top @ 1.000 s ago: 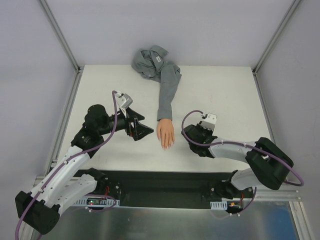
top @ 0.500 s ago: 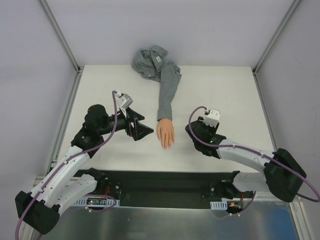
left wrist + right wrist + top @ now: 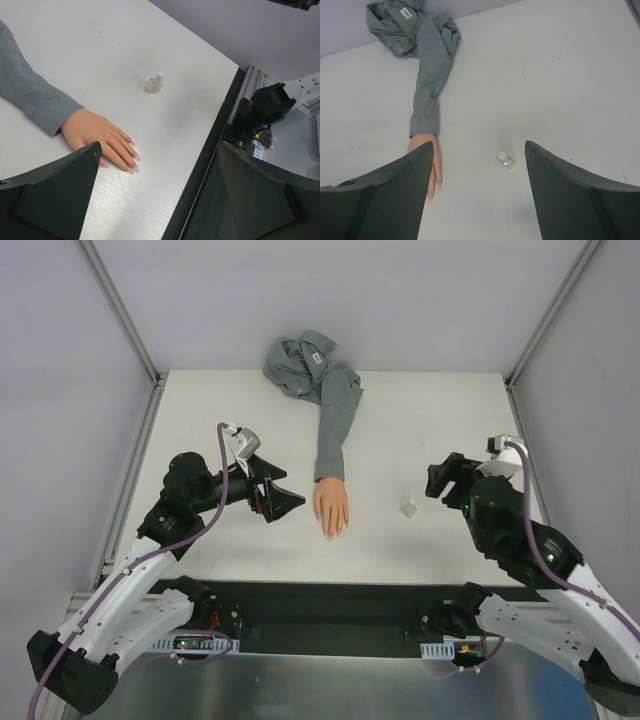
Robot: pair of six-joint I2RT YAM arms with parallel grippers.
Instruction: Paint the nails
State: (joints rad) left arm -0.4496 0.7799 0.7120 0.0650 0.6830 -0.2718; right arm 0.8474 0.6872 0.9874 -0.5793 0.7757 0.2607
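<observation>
Two pincers hang spread wide above the counter (image 3: 430, 410), the left pincer (image 3: 283, 500) just left of the hand (image 3: 331, 508) and the right pincer (image 3: 442, 476) well off to its right. The hand lies flat near the counter's near edge, and its nails (image 3: 134, 163), pinkish at the fingertips, point toward the arms' bases. A grey sleeve (image 3: 336, 425) runs from the wrist to the far edge, and a small clear bottle (image 3: 408, 508) stands between the hand and the right pincer.
</observation>
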